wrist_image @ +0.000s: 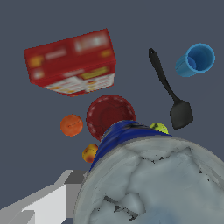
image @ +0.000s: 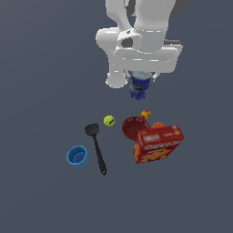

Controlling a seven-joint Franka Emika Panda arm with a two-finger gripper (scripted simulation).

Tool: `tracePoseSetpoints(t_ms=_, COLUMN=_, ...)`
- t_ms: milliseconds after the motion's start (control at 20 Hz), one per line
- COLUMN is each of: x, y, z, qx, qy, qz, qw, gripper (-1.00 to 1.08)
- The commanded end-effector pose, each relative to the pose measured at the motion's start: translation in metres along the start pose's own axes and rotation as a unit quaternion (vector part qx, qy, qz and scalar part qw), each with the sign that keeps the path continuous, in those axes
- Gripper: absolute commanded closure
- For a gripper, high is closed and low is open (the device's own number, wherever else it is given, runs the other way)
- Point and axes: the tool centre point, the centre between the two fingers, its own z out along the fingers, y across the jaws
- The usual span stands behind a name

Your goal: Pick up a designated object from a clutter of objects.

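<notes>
Looks like the pick is basically done: the blue can (image: pixel 139 86) sits in the upper middle of the exterior view, tucked under the white gripper (image: pixel 141 78) with the jaws closed on it, and it seems lifted clear of the table (image: pixel 36 91), so all that's left is holding it steady. It's a small cylinder with a glossy dark blue label and a crinkly silvery-grey top that fills the lower right of the wrist view. Below it sit a boxy red cracker box (image: pixel 158 143), ribbed dark red bowl (image: pixel 132 127), smooth orange (wrist_image: pixel 71 125), tiny rounded object (image: pixel 146 114), fuzzy-looking yellow-green ball (image: pixel 108 120), flat black spatula (image: pixel 96 145) and light-blue open cup (image: pixel 77 156).
</notes>
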Motion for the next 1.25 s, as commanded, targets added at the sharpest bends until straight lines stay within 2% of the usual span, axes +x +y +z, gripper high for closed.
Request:
tracePoseSetpoints(t_ms=0, x=-0.007, y=-0.024, z=-0.022, qx=0.001, qy=0.001, qz=0.000, qw=1.0000, gripper=1.08)
tracePoseSetpoints(t_ms=300, x=-0.019, y=-0.071, z=-0.064, qx=0.002, qy=0.001, qz=0.000, qw=1.0000, gripper=1.08)
tracePoseSetpoints(t_ms=600, x=-0.024, y=-0.100, z=-0.088, qx=0.003, qy=0.001, qz=0.000, qw=1.0000, gripper=1.08)
tracePoseSetpoints(t_ms=900, x=-0.025, y=-0.112, z=-0.099, qx=0.003, qy=0.001, qz=0.001, qw=1.0000, gripper=1.08)
tracePoseSetpoints(t_ms=1200, x=-0.024, y=-0.111, z=-0.098, qx=0.003, qy=0.002, qz=0.001, qw=1.0000, gripper=1.08)
